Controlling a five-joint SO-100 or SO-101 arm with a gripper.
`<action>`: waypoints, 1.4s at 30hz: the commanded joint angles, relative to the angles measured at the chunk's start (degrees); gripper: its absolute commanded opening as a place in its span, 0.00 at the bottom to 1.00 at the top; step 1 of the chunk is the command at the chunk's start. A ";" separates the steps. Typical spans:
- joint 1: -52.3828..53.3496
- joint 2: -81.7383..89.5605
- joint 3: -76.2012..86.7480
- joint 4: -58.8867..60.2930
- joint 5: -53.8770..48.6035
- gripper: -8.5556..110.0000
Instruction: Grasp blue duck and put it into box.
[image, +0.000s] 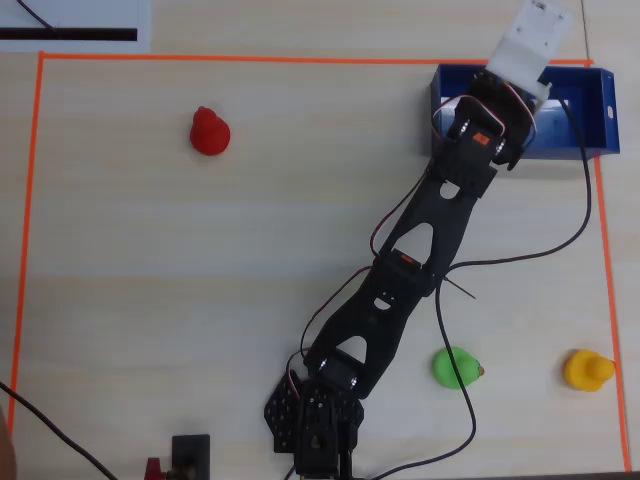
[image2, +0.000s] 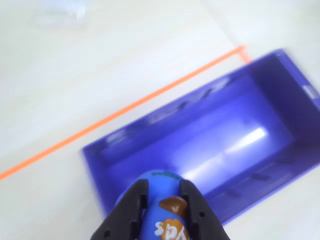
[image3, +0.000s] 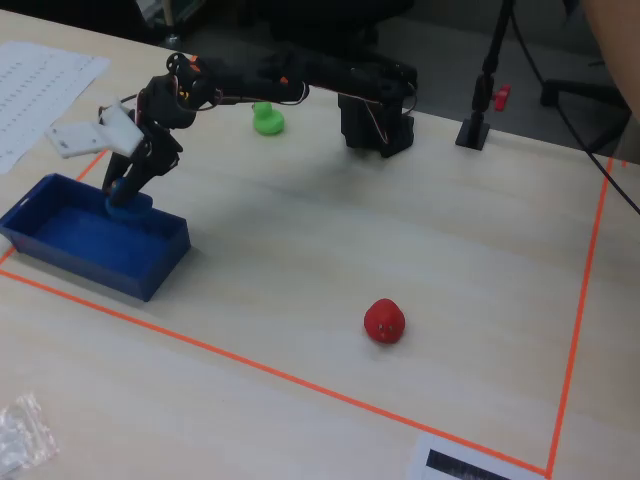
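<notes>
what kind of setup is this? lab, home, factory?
Likely an office or hobby lab bench, not a factory: a pale wood-look table with an orange tape border marking the workspace, toy ducks like the red duck, and an office chair base behind.

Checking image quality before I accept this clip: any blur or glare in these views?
Wrist view: soft background, box edges smeared, bright glare on its floor; the blue duck in the gripper is close and fairly sharp. Overhead view: sharp, evenly lit. Fixed view: clear, soft shadows under the arm.
</notes>
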 joint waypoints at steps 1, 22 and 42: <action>0.35 -0.26 -4.83 -1.05 0.97 0.07; 0.44 -7.56 -4.57 -8.09 3.16 0.27; -25.31 104.94 134.03 -4.57 0.35 0.07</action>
